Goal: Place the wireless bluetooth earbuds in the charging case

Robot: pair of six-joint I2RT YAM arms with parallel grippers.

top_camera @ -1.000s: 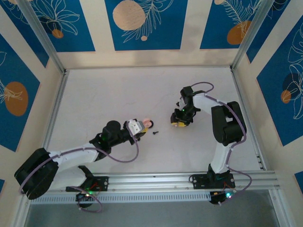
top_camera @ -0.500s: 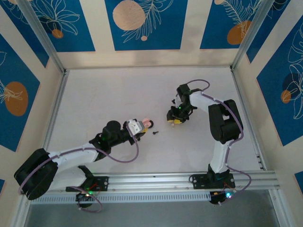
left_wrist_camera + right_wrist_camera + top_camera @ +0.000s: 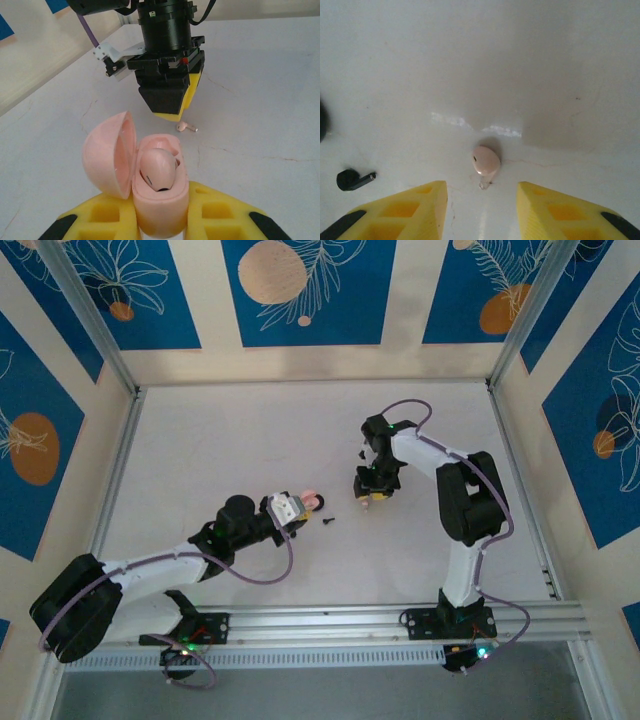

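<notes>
A loose pink earbud (image 3: 485,162) lies on the white table (image 3: 545,60), right of centre and just right of the charging case (image 3: 155,185), whose lid (image 3: 107,155) stands open with a seated earbud (image 3: 157,170) already in one well. The left gripper (image 3: 160,220) is clamped around the base of the case, holding it upright, mouth up. The right gripper (image 3: 480,187) hangs directly over the loose pink earbud, jaws partly apart and empty, one yellow finger on each side of it and neither touching. A small black piece (image 3: 352,179) sits near, to the left. The step in hand appears to be the pickup of the second bud. The next move likely calls for a short descent and a gentle pinch across the bulb, then a carry left to the free well.
</notes>
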